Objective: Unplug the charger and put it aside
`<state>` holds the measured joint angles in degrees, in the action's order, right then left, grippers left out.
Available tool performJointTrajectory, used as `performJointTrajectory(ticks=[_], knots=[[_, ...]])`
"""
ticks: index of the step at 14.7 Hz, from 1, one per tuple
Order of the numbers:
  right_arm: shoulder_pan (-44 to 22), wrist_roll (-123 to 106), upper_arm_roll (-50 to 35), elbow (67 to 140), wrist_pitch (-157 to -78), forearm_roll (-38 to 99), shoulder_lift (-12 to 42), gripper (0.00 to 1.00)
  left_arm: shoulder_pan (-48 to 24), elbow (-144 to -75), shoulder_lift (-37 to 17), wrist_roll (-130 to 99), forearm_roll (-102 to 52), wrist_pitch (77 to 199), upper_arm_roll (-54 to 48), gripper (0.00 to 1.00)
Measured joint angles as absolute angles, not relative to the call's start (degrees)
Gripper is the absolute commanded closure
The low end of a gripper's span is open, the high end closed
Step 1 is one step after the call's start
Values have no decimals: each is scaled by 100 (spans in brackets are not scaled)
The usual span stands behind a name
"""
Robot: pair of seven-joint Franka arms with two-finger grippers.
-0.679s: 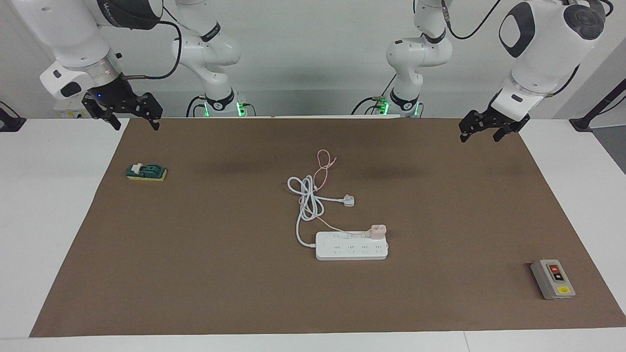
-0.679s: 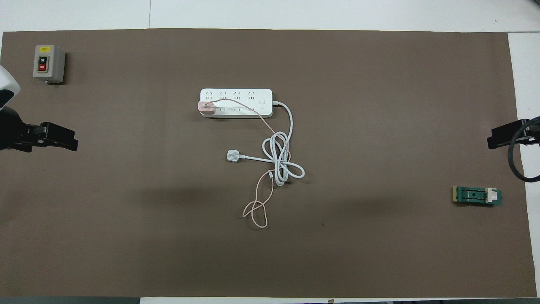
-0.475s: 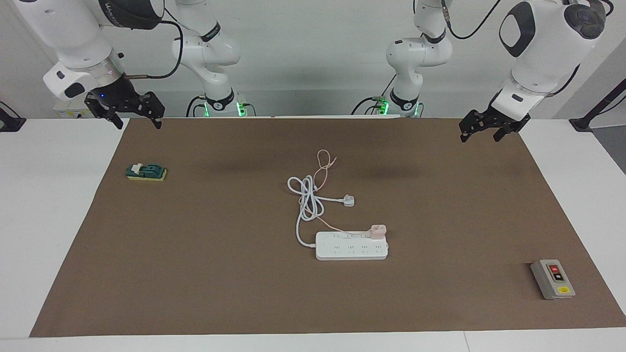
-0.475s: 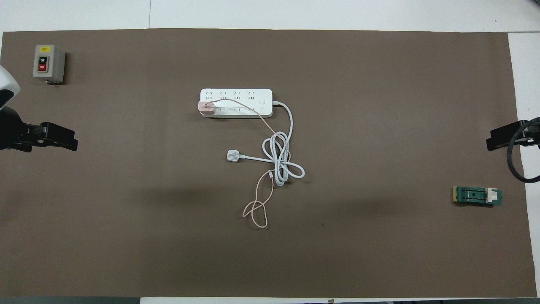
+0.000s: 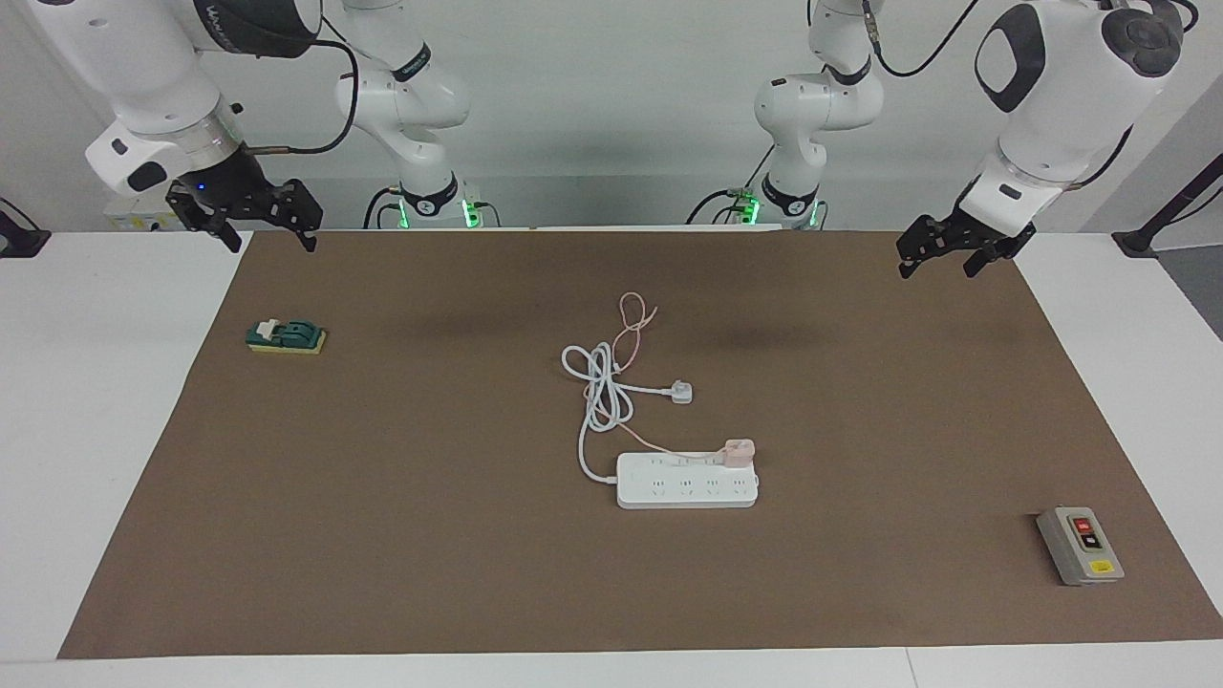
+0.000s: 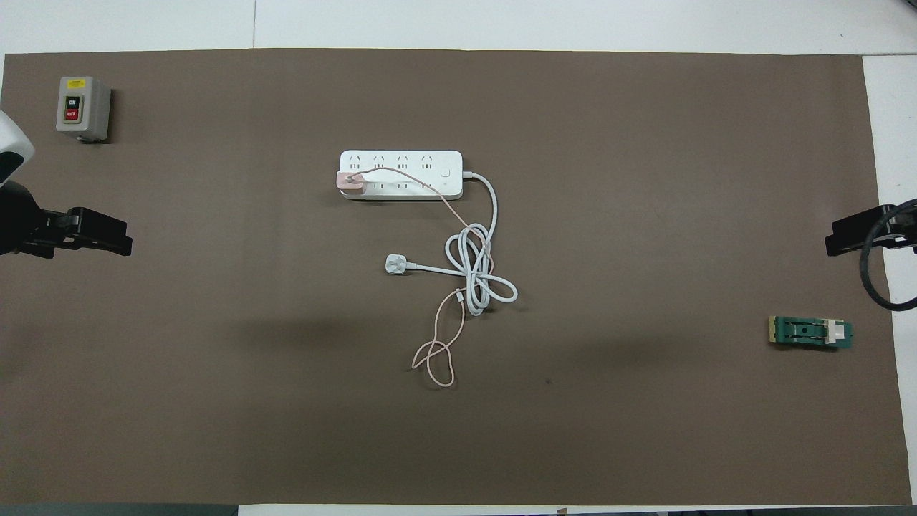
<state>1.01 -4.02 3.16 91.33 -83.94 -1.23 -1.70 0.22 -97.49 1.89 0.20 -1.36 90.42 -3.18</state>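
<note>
The charger (image 5: pixel 739 450) (image 6: pixel 350 183), a small pink cube, sits plugged into the white power strip (image 5: pixel 686 481) (image 6: pixel 401 174) near the middle of the brown mat (image 5: pixel 430 535) (image 6: pixel 645 401) that covers the tabletop (image 5: pixel 105 401) (image 6: pixel 501 21), at the strip's end toward the left arm's end of the tabletop and on its edge nearer to the robots. Its thin pink cable (image 5: pixel 632 320) (image 6: pixel 437 358) runs from the charger along the strip, then nearer to the robots, ending in a loose loop on the mat. The strip's thick white cord (image 5: pixel 597 387) (image 6: pixel 476 276) lies coiled beside that cable, nearer to the robots than the strip, and ends in a white three-pin plug (image 5: pixel 680 393) (image 6: pixel 395 264). The left gripper (image 5: pixel 941 258) (image 6: pixel 100 240) hangs in the air over the mat's edge at the left arm's end, well apart from the strip, its fingers spread with nothing between them. The right gripper (image 5: pixel 263 234) (image 6: pixel 852 236) hangs over the mat's edge at the right arm's end, fingers likewise spread and empty. A grey switch box (image 5: pixel 1080 546) (image 6: pixel 83 108) with a red button stands farther from the robots than the strip. A green switch (image 5: pixel 286 335) (image 6: pixel 811 332) on a yellow base lies nearer to the robots than the strip.
</note>
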Motion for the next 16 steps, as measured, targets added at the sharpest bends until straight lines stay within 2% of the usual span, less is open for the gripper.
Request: performJointTrajectory(ticks=[11, 14, 16], knots=[[103, -418, 303, 9137, -8110, -98, -175, 0, 22, -9746, 193, 20, -136, 8898, -340, 0], [17, 445, 296, 9261, -8356, 306, -169, 0, 34, -9745, 193, 20, -136, 8898, -292, 0], [-282, 1440, 281, 9455, -8641, 560, -121, 0, 48, -9745, 193, 17, -136, 8898, -260, 0]])
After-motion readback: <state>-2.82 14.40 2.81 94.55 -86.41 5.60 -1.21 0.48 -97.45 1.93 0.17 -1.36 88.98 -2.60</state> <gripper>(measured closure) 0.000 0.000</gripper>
